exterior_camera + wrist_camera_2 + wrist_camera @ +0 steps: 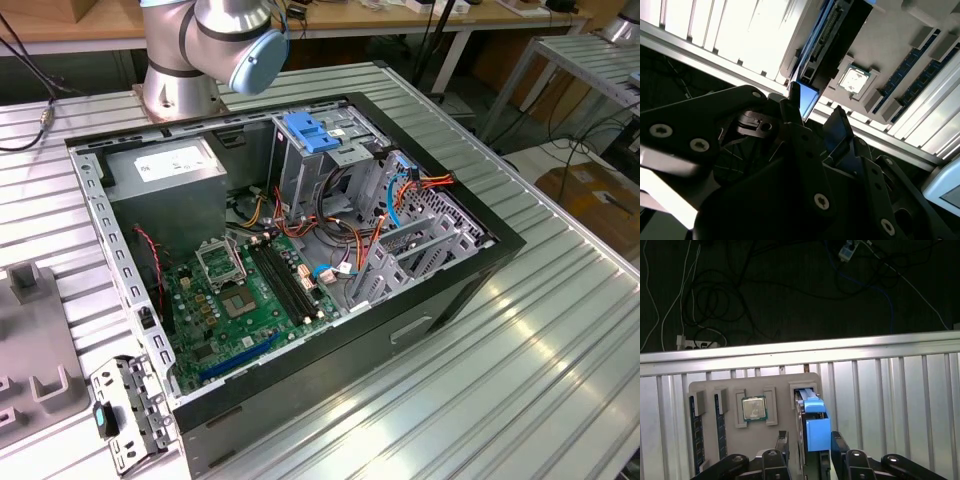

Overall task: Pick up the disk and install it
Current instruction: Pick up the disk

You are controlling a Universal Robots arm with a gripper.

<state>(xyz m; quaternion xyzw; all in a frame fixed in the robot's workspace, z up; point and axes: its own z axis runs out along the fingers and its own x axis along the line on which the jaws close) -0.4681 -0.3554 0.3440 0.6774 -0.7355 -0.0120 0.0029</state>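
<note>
Down at the gripper now, in the first wrist view: hangs over a grey tray at the edge of the ribbed metal table, fingers spread, one on each side of the disk. Pinches nothing yet; too close to call whether either pad brushes it. As for the disk: stands on edge in a slot of that tray, black body with a bright blue rail uppermost, right between the fingers. Further along the tray, apart from the disk: a square processor chip in its own pocket, then two memory sticks side by side. Beyond the table edge, a dark floor with loose cables. Same story in the second wrist view: gripper straddling the blue end of the disk, chip and sticks lying past it on the tray. Over to the exterior view: an open computer case lying on its side on the table, with a green motherboard flat in the bottom. Grey power supply in the corner near the arm. Light-blue bracket on top of the drive cage, orange and blue wires around it.
</note>
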